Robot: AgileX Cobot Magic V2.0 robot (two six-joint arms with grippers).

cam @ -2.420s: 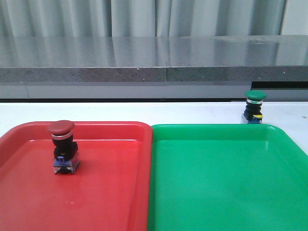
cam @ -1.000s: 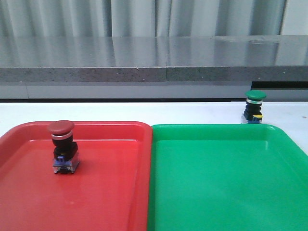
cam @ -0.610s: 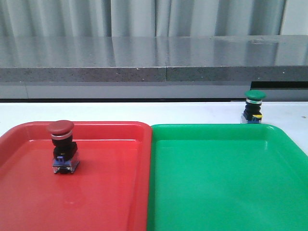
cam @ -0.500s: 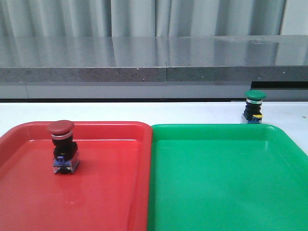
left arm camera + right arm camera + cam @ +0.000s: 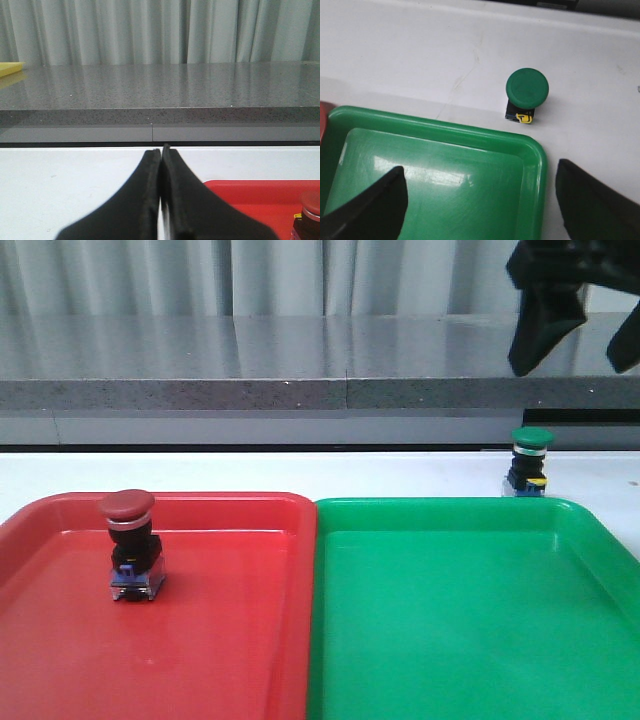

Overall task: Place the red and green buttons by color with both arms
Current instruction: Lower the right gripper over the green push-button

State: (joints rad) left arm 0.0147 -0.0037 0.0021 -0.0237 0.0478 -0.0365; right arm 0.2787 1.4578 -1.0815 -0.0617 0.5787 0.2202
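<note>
The red button (image 5: 130, 545) already stands upright inside the red tray (image 5: 220, 640), so the step in hand looks to be fetching the green button (image 5: 528, 462), which sits upright on the white tabletop (image 5: 300, 470) just beyond the far right corner of the green tray (image 5: 470, 620), near its rim but apart from it. The right end effector (image 5: 575, 325) hangs high above that button with its fingers spread wide; in the right wrist view the green cap (image 5: 527, 87) lies ahead of the gap between them, not yet under it. To do this well, the arm should probably move forward until the cap is centred between the fingers, then descend straight and close on the black body below the cap, since the wide rounded cap is likely to slip. Keeping the button upright during the lift and carrying it clear of the tray's raised rim would help avoid tipping it. The left end effector (image 5: 161, 165) has its fingers pressed together with nothing between them, high over the tabletop near the red tray's edge.
</note>
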